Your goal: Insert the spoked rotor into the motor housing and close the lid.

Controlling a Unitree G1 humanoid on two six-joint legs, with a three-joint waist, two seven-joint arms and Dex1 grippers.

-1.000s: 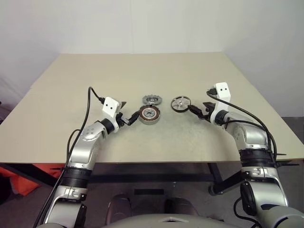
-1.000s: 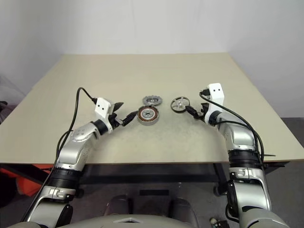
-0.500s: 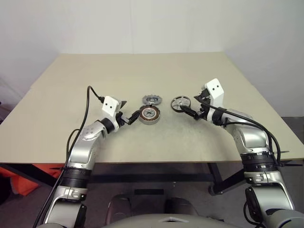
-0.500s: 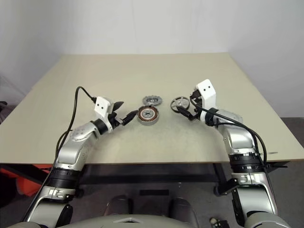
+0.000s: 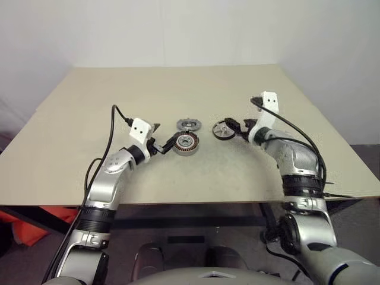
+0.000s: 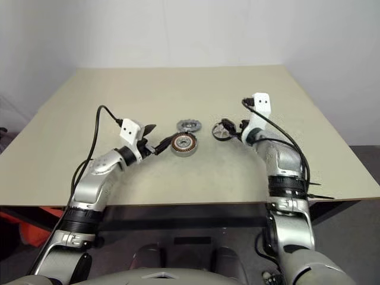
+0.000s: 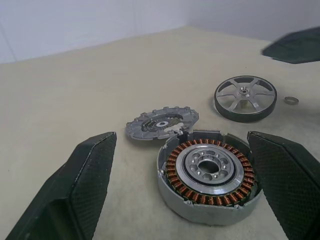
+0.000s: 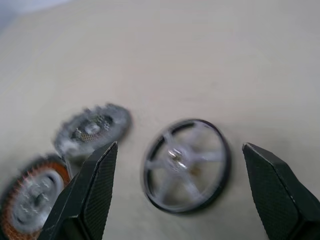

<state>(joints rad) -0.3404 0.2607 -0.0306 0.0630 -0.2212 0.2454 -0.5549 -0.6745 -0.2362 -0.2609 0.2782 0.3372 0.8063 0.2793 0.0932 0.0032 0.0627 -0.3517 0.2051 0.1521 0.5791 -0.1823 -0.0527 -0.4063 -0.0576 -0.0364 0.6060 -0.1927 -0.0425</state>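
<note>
From the head camera you see all three parts lying on the bench [image 5: 89, 113]: the motor housing [image 5: 186, 142] sits in the middle, the lid [image 5: 189, 124] lies just behind it, and the spoked rotor [image 5: 224, 129] rests to its right, so nothing is assembled yet. Your left gripper [image 5: 161, 144] stands open at the housing's left edge, and your right gripper [image 5: 236, 127] stands open at the rotor. Through the left wrist camera you look over the housing [image 7: 209, 175] between wide black fingers [image 7: 87, 175], its copper windings bare and its centre empty, with the lid touching its far rim. Through the right wrist camera the rotor [image 8: 186, 165] lies flat between spread fingers [image 8: 92, 192], not gripped. You have the pick-up, the insertion and the lid closing all left to do.
</note>
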